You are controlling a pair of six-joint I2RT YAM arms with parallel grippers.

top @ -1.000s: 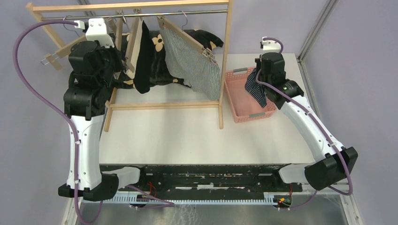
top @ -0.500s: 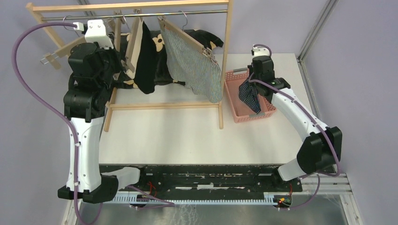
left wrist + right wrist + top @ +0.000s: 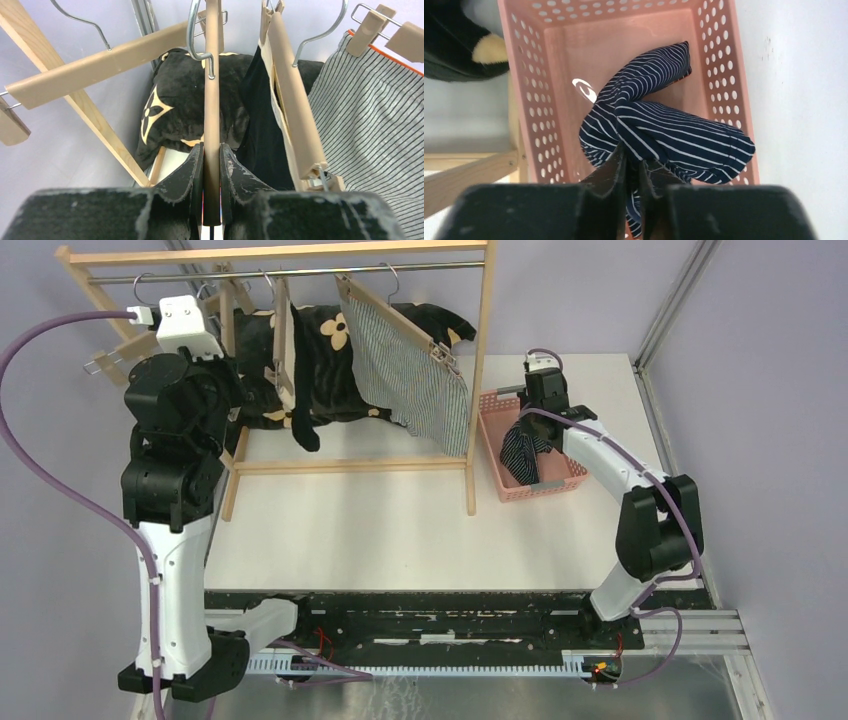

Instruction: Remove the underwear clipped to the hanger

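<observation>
Top: grey-white fine-striped cloth piece (image 3: pixel 415 380) clipped on a wood hanger at the rail, w/ plain black cloth piece (image 3: pixel 303 432) hanging to its L. Navy white-striped cloth piece (image 3: pixel 520 455) sits in pink perforated plastic basket (image 3: pixel 560 485). L wrist: left gripper (image 3: pixel 211 150) clamped on a light-wood hanger bar (image 3: pixel 211 90). R wrist: right gripper (image 3: pixel 632 165) opening to release navy piece inside basket.

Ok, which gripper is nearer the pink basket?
Right. The right gripper is over the basket, opening to release the navy underwear; the left gripper clamps a hanger at the rack.
</observation>
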